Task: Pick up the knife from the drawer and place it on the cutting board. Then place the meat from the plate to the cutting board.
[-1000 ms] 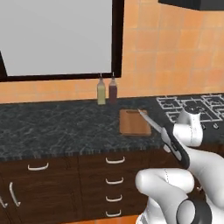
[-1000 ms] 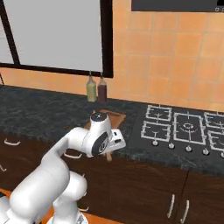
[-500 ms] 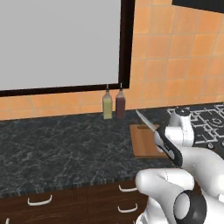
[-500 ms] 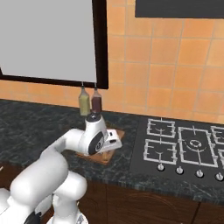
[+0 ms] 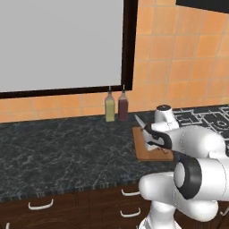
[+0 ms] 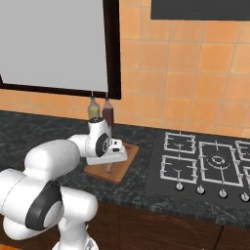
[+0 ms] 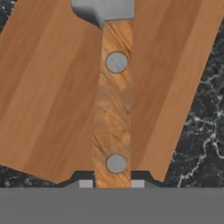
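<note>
My gripper [image 7: 112,183] is shut on the knife [image 7: 113,109], whose brown wooden handle with two grey rivets runs up between the fingertips [image 7: 85,183] to the pale blade at the top. Beneath it lies the reddish-brown cutting board [image 7: 48,87], seen at a slant on the dark speckled counter. In the left base view the gripper [image 5: 150,134] hangs over the cutting board [image 5: 145,153], and the knife blade [image 5: 139,121] points up and to the left. The right base view shows the gripper [image 6: 110,163] just above the cutting board [image 6: 124,166]. The meat is out of view.
Two bottles, one yellowish [image 5: 110,106] and one dark red [image 5: 123,105], stand at the wall just behind the board. The hob [image 6: 207,163] lies to the right of the board. Drawer handles [image 5: 37,205] sit below the counter's front edge.
The whole picture has shifted and grown closer, so the camera has moved. The gripper, still shut on the knife, now hangs over the board rather than beside its right edge.
</note>
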Tool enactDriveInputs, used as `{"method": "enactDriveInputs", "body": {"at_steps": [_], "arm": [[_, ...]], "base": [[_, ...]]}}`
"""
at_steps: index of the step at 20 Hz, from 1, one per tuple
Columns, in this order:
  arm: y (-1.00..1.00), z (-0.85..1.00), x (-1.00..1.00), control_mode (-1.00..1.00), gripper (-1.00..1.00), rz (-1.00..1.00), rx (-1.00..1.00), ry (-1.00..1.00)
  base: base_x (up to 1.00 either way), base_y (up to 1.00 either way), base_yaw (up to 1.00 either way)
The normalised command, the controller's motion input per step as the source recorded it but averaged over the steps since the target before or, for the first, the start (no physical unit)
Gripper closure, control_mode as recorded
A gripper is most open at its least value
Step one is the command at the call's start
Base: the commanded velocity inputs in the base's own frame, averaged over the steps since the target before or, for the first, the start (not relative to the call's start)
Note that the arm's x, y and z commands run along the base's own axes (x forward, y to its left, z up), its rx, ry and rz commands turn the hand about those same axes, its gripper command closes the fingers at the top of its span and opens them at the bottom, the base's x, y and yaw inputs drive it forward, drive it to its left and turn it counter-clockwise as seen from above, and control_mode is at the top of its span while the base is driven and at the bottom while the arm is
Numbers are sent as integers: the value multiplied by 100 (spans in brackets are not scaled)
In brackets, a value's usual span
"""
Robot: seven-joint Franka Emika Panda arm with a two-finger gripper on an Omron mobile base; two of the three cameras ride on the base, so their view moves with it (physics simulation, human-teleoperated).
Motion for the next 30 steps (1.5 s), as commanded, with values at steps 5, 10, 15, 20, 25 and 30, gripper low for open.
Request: {"method": "enactDriveInputs", "body": {"at_steps": [5, 10, 15, 20, 25, 30], "arm": [[-33, -45, 23, -100, -100, 0, 2, 6], [0, 9, 0, -100, -100, -2, 0, -1], [0, 91, -45, -100, -100, -9, 0, -11], [-4, 48, -100, -100, -100, -6, 0, -31], [-3, -2, -80, 100, -100, 2, -2, -16], [0, 0, 0, 100, -100, 0, 0, 0]], "base": [[0, 0, 0], [0, 0, 0], [0, 0, 0], [0, 0, 0], [-20, -9, 0], [-84, -92, -2]]}}
